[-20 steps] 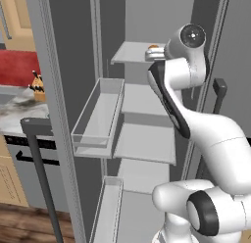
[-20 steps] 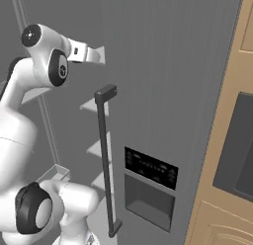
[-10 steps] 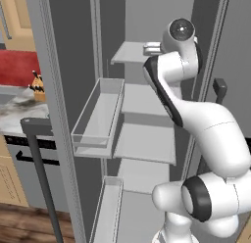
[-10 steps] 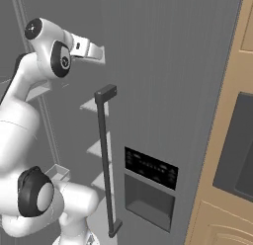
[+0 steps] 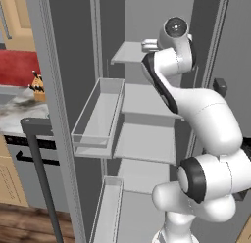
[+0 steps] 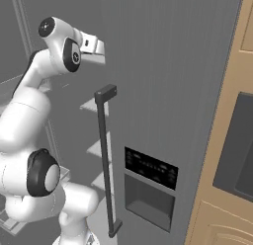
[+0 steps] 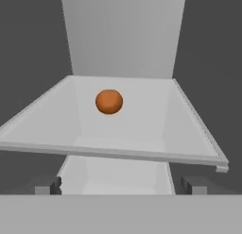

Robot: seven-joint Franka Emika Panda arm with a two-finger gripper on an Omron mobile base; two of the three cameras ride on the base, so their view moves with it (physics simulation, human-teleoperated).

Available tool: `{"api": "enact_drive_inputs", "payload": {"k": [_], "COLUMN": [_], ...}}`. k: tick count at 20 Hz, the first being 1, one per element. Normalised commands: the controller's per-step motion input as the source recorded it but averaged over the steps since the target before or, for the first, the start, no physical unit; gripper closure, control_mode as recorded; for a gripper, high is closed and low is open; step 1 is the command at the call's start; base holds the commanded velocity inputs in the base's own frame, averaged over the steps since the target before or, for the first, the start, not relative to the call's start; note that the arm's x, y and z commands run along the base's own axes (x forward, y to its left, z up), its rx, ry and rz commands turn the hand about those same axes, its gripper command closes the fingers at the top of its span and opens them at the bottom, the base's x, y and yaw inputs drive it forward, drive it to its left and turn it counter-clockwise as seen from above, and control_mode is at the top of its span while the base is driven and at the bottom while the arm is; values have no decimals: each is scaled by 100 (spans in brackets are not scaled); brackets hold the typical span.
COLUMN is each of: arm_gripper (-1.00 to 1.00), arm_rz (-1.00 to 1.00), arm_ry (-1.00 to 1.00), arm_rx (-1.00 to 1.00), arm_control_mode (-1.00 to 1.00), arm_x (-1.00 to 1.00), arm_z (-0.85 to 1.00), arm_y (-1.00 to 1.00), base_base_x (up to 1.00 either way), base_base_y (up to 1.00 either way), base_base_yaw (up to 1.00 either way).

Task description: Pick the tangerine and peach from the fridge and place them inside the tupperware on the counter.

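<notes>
The fridge (image 5: 142, 139) stands with its left door swung open. On its top shelf (image 7: 142, 129) lies a round orange tangerine (image 7: 109, 101), a little left of centre. My gripper (image 7: 120, 187) is open in front of the shelf's near edge and slightly above it, short of the fruit, with one dark fingertip at each bottom corner of the hand view. From the base, my hand (image 5: 148, 43) reaches in at top-shelf height, also visible as the hand (image 6: 94, 44). No peach is in sight, and the tupperware is out of view.
A clear door bin (image 5: 95, 117) hangs on the open door, left of my arm, with lower pale shelves (image 5: 147, 144) beneath. The shut right door carries a dark bar handle (image 6: 105, 160) and a dispenser panel (image 6: 150, 167). The marbled counter (image 5: 19, 112) lies far left.
My arm has risen and leaned a little further into the fridge at the top shelf. The gripper has stayed open.
</notes>
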Motion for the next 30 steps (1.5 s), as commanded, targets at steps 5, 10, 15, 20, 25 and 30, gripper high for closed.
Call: {"api": "enact_drive_inputs", "payload": {"k": [5,10,15,20,25,30], "arm_gripper": [-100,-100,-100,-100,-100,-100], "arm_rz": [0,0,0,-1,0,0], "arm_ry": [0,3,0,0,0,0], "arm_rx": [0,0,0,0,0,0], "arm_control_mode": [-100,-100,-100,-100,-100,-100], "arm_x": [40,34,30,34,32,32], "arm_z": [0,0,-2,-3,-8,-8], "arm_y": [-4,-4,-7,-5,-4,-3], "base_base_x": [0,0,0,0,0,0], "base_base_y": [0,0,0,0,0,0], "base_base_yaw": [0,0,0,0,0,0]}}
